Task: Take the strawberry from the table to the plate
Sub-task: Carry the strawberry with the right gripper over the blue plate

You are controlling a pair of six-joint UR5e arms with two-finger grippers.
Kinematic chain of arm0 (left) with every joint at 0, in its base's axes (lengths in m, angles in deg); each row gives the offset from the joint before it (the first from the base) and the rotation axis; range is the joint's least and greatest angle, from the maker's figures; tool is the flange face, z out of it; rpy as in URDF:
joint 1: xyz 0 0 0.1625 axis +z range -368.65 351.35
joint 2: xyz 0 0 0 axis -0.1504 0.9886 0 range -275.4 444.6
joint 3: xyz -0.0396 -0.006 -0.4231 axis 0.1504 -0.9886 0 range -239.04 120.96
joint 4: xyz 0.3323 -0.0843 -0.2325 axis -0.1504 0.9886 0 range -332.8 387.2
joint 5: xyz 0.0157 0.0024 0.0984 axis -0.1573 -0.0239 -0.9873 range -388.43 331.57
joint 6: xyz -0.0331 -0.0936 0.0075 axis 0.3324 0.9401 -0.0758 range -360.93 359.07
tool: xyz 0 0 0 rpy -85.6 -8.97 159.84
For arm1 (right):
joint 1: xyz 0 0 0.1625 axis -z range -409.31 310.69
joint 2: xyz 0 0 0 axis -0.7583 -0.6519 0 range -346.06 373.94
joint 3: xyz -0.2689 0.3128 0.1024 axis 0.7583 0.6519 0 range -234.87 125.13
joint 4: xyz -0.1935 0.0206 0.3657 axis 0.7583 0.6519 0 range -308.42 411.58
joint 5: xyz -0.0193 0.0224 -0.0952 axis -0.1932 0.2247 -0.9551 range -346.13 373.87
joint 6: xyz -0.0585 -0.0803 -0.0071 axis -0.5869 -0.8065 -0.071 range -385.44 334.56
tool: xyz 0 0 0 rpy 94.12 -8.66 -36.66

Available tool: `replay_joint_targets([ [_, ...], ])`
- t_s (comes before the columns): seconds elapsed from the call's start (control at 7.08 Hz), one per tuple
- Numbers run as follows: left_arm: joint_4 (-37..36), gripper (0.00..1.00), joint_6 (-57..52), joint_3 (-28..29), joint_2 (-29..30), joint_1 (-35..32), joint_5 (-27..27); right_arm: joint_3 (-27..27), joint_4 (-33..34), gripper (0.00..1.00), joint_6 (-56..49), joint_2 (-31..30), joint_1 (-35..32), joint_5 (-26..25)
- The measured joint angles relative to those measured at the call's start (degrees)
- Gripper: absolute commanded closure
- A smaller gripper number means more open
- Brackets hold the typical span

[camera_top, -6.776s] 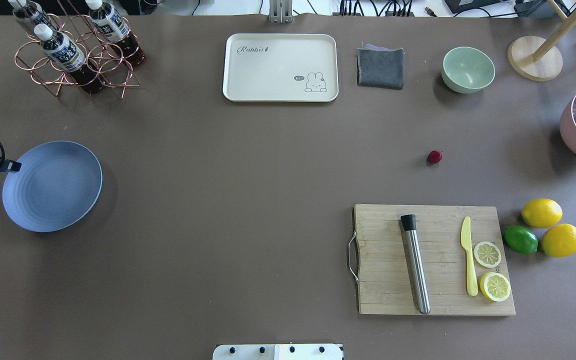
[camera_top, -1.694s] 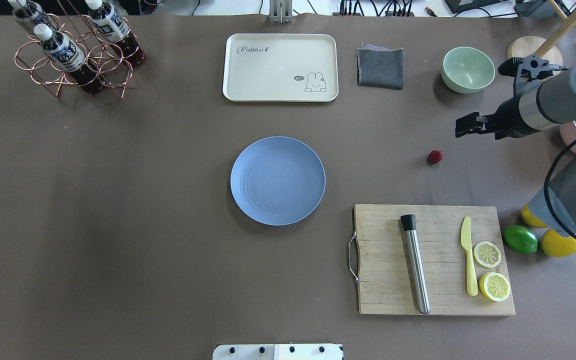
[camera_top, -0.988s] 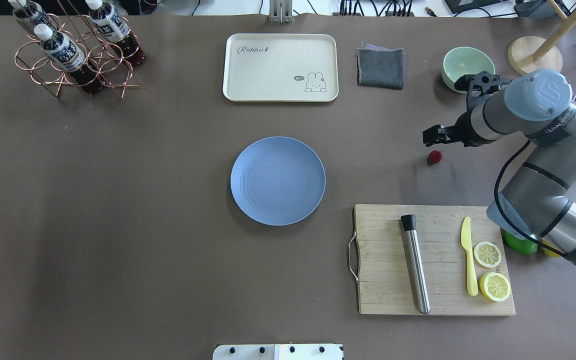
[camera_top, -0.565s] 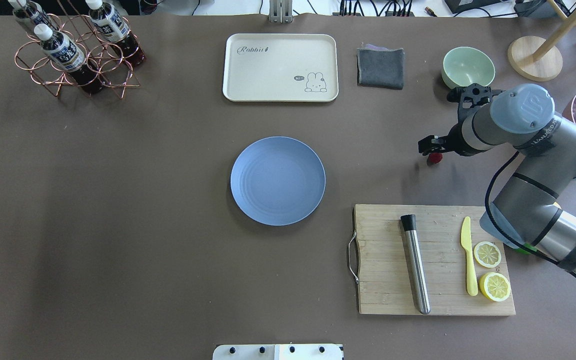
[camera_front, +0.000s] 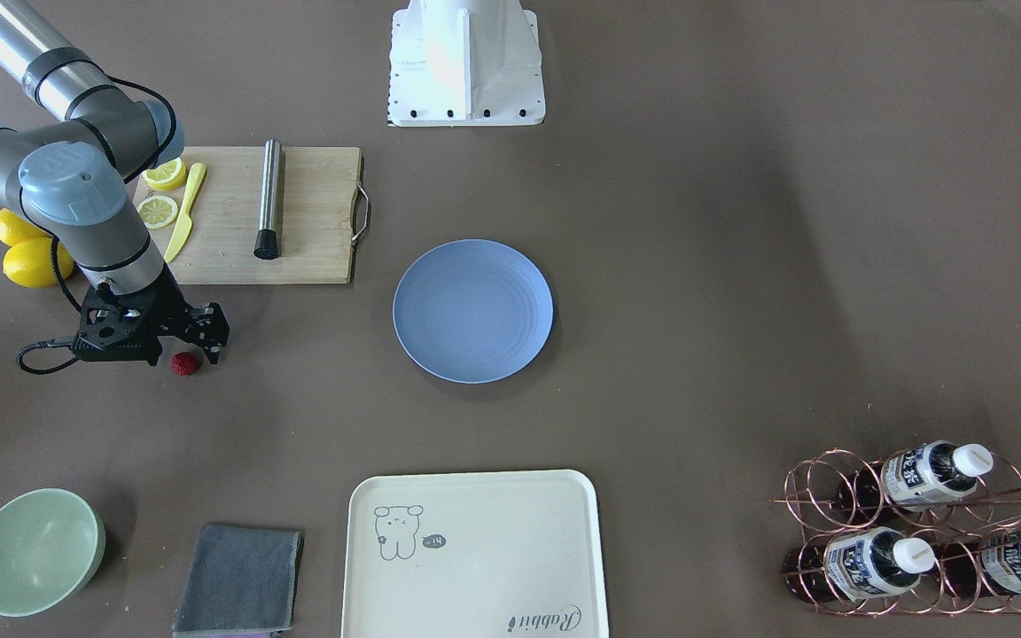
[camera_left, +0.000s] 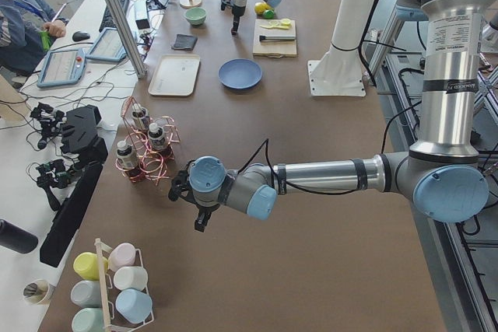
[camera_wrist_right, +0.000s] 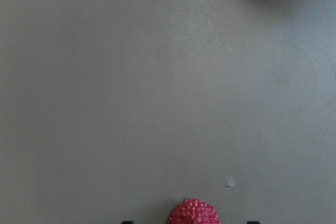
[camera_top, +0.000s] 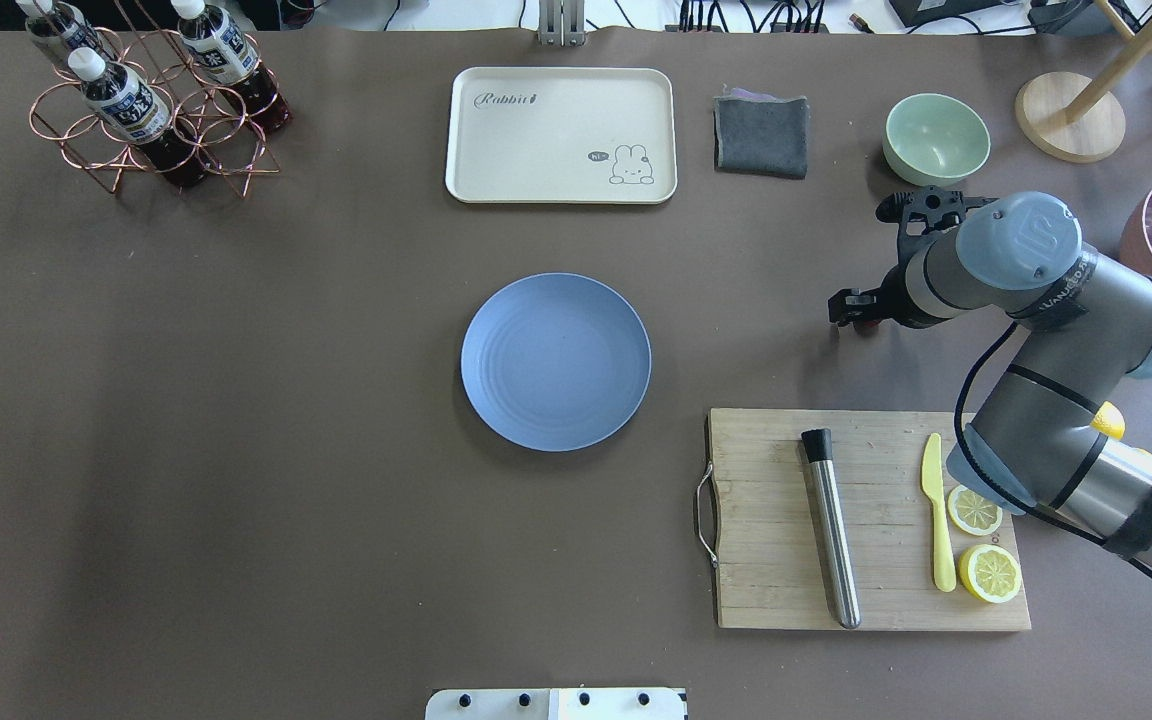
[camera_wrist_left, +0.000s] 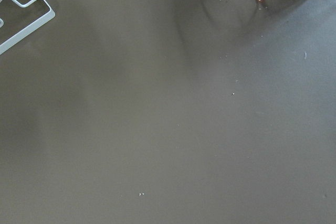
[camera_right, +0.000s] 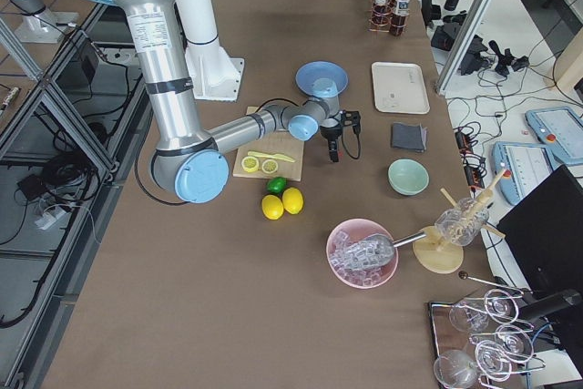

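The strawberry (camera_front: 183,363) is a small dark-red berry lying on the brown table (camera_top: 336,450), to the right of the plate in the overhead view. My right gripper (camera_front: 184,352) is down at table height and open, one finger on each side of the berry. In the right wrist view the strawberry (camera_wrist_right: 193,212) sits at the bottom edge between two dark fingertips (camera_wrist_right: 126,222). From overhead the right gripper (camera_top: 854,314) hides most of it. The light-blue plate (camera_top: 555,361) sits empty mid-table. My left gripper (camera_left: 201,219) shows only in the exterior left view, well above the table, so I cannot tell its state.
A wooden cutting board (camera_top: 866,520) with a metal rod, a yellow knife and lemon slices lies close to the robot's side of the berry. A pale-green bowl (camera_top: 936,138), a grey cloth (camera_top: 761,133) and a cream tray (camera_top: 561,135) line the far edge. A bottle rack (camera_top: 151,95) stands far left.
The plate went from the table's left side to the middle early on. The right arm then came in from the right and lowered its open gripper over the strawberry.
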Motion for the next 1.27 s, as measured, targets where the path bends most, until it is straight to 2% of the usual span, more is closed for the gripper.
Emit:
replay_joint_targets([
  [0.28, -0.01, 0.01, 0.0, 0.0, 0.0, 0.04, 0.08, -0.26, -0.01, 0.94, 0.17, -0.03, 0.06, -0.01],
  [0.42, -0.01, 0.01, 0.0, -0.01, 0.0, 0.05, 0.1, -0.94, 0.01, 1.0, 1.04, 0.12, 0.07, 0.01],
  [0.85, -0.03, 0.01, 0.0, 0.02, -0.06, 0.06, 0.17, -4.31, 0.73, 1.0, 8.68, 3.43, 0.88, -0.19],
  [1.13, -0.69, 0.01, 0.0, 0.26, 0.04, 0.49, -0.13, -4.62, 3.97, 1.0, 18.53, 8.95, 4.73, -4.36],
  [1.27, -2.17, 0.01, 0.0, 0.32, 0.31, 1.25, -0.36, -4.6, 7.77, 1.0, 22.35, 12.64, 7.1, -6.99],
])
